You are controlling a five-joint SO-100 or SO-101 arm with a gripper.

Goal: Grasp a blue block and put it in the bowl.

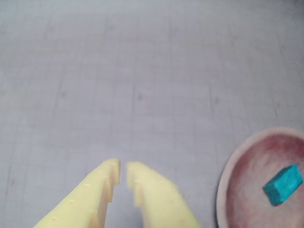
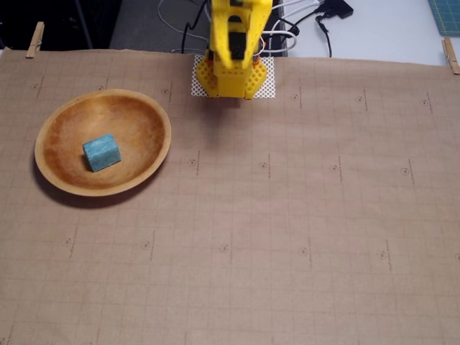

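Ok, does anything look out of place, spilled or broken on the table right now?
Nothing stands out. The blue block lies inside the bowl, which sits upright on the gridded paper. The claw holds nothing, its tips nearly together over bare paper. No spills or damage show.

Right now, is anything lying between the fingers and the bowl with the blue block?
Nothing. In the wrist view, only bare gridded paper separates the fingers from the bowl; the blue block sits inside it.
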